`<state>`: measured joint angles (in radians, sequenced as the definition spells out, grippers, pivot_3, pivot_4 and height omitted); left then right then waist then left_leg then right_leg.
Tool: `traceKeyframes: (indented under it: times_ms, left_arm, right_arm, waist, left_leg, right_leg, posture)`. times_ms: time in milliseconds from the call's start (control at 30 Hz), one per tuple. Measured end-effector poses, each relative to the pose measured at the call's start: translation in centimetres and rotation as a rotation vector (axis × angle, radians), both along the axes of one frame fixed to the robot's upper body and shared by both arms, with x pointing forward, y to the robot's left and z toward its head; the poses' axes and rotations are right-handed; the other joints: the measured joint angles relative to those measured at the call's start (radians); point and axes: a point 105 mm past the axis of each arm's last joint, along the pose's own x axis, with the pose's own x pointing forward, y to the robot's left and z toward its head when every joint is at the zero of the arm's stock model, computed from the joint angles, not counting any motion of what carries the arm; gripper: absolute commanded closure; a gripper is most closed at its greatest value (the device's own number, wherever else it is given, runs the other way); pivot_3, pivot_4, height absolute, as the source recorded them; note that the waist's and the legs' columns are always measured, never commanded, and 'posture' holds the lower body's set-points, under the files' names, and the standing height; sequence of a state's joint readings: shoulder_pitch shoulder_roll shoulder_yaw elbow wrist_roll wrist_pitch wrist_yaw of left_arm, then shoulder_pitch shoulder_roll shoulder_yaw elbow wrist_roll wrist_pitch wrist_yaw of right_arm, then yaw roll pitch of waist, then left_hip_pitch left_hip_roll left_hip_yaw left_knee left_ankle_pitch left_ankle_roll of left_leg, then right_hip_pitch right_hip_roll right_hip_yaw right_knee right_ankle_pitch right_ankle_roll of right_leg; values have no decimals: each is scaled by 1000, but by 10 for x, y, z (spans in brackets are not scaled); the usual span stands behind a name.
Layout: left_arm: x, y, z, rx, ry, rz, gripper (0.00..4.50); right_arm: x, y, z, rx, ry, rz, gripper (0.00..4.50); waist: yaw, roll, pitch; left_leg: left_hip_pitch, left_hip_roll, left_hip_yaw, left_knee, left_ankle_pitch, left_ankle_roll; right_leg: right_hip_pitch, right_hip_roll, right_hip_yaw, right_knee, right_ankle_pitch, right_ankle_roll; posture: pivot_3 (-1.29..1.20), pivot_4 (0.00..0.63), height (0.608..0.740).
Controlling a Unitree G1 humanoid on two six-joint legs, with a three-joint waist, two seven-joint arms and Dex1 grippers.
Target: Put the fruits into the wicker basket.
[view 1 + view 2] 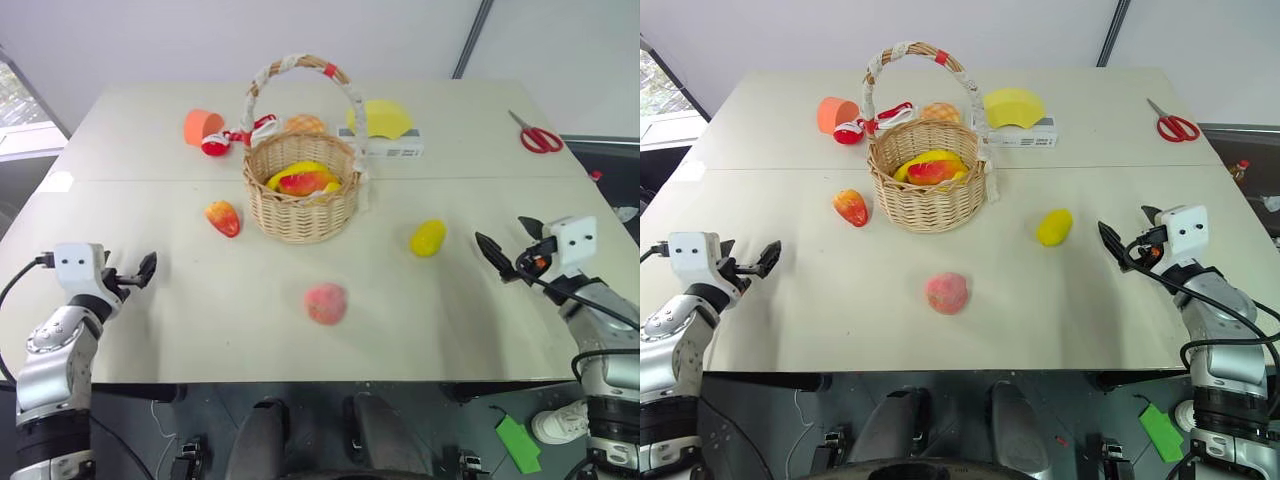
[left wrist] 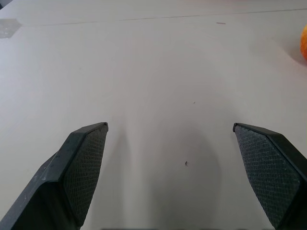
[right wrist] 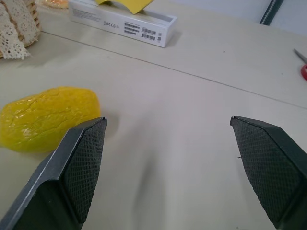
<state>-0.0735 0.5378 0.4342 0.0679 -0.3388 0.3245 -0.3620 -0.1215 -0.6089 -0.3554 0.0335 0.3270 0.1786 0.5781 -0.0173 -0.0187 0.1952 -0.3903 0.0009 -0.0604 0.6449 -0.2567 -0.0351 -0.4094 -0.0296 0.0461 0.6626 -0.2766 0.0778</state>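
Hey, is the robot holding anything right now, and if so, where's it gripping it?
Nothing is held. The left gripper and the right gripper are both open over the table, with bare tabletop between their fingers. The yellow fruit lies untouched near the right one.

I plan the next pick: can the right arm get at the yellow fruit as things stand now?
Probably yes: the right gripper is open and empty, the yellow fruit lies apart from the wicker basket, with bare table between.
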Motion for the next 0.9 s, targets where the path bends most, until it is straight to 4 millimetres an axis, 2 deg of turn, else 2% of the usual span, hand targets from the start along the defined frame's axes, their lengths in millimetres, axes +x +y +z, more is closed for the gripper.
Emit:
traceKeyframes:
  times_ms: [200,367,500,600,700,800,900]
  left_arm:
    - [3,-2,1,-15,2,-5,0]
    - [13,-14,9,-50,2,-45,0]
    - [26,-33,26,-143,-37,-95,0]
    - [37,-53,39,-202,-31,-141,0]
    - [50,-75,42,-281,16,-179,0]
    - [58,-89,43,-349,61,-193,0]
    - [68,-107,43,-424,121,-214,0]
  right_arm:
    - [0,4,-2,-4,7,13,183]
    - [-1,20,17,-17,-41,67,183]
    - [-4,59,41,-33,-71,231,183]
    - [-14,100,56,-42,-77,399,183]
    - [-24,142,68,-43,-96,558,183]
    - [-30,167,70,-38,-104,642,183]
    - [-38,201,66,-6,-100,749,183]
  waist:
    - [1,0,0]
    - [-1,0,0]
    - [-1,0,0]
    - [0,0,0]
    - [-1,-1,0]
    - [0,-1,0]
    - [0,-1,0]
  left_leg:
    - [0,0,0,0,0,0]
    - [0,0,0,0,0,0]
    - [0,0,-1,0,0,0]
    - [0,0,-1,1,0,0]
    - [0,-1,-2,1,0,0]
    - [-1,-1,-2,1,0,0]
    - [-1,-1,-2,1,0,0]
  right_leg:
    - [0,0,0,0,0,0]
    - [0,0,0,0,0,0]
    - [0,0,0,0,0,0]
    - [0,1,-1,0,0,0]
    - [0,1,-2,0,0,1]
    - [0,1,-2,0,0,1]
    - [0,1,-2,0,0,1]
  posture:
    - [0,150,740]
    - [0,150,740]
    - [0,150,740]
    - [0,150,740]
    - [0,150,740]
    - [0,150,740]
    - [0,150,740]
